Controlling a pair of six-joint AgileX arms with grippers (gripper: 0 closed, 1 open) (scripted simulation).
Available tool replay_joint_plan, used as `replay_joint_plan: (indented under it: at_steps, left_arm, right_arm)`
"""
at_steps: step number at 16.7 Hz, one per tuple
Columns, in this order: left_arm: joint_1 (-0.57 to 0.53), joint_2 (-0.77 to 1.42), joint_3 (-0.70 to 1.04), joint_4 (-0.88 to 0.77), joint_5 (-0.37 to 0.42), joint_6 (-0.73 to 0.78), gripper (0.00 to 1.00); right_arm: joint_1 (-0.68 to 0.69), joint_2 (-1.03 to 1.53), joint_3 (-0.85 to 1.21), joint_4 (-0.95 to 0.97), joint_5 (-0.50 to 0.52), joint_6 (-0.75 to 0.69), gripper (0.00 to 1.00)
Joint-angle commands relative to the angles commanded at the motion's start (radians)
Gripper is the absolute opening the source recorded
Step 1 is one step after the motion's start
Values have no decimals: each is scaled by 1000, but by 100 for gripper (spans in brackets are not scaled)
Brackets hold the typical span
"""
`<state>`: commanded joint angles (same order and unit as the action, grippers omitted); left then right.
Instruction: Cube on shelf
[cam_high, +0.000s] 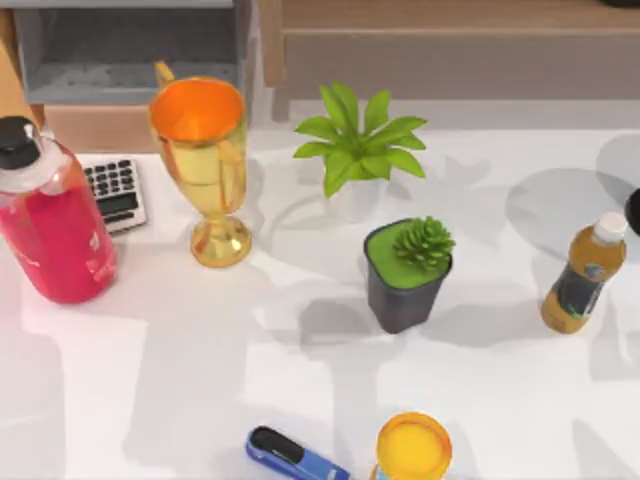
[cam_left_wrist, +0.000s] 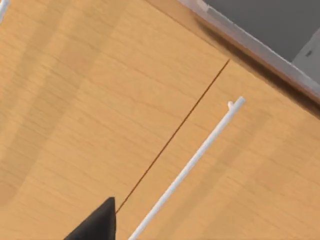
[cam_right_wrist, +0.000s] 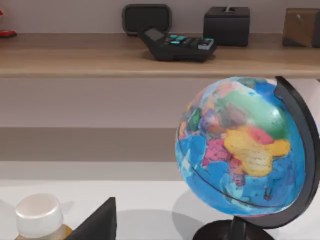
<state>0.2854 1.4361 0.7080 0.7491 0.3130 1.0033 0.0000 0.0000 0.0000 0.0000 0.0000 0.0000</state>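
The cube is out of view. The shelf (cam_high: 450, 15) is a light-brown board along the table's back right, with a grey-brown front below it. It also crosses the right wrist view as a wooden ledge (cam_right_wrist: 90, 57). A dark part of my right gripper (cam_right_wrist: 97, 222) shows low over the white table, facing the shelf. A dark part of my left gripper (cam_left_wrist: 97, 225) sits close to a wooden cabinet front (cam_left_wrist: 100, 100) with a white bar handle (cam_left_wrist: 195, 160).
The table carries a red bottle (cam_high: 50, 215), calculator (cam_high: 115, 192), gold trophy (cam_high: 203, 165), leafy plant (cam_high: 355, 150), dark plant pot (cam_high: 405, 275), brown bottle (cam_high: 583, 272), blue stapler (cam_high: 295, 457) and yellow cup (cam_high: 413, 447). A globe (cam_right_wrist: 245, 150) stands before the shelf. A grey cubby (cam_high: 130, 50) lies back left.
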Motion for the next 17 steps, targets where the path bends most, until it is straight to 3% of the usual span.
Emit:
replay_joint_plan:
  at_steps: [9, 17]
  left_arm:
    - [113, 691, 328, 354, 123, 480, 100]
    - [134, 845, 392, 426, 152, 581, 100]
  right_arm:
    - [0, 0, 0, 0, 0, 0, 100]
    - [0, 0, 0, 0, 0, 0, 100]
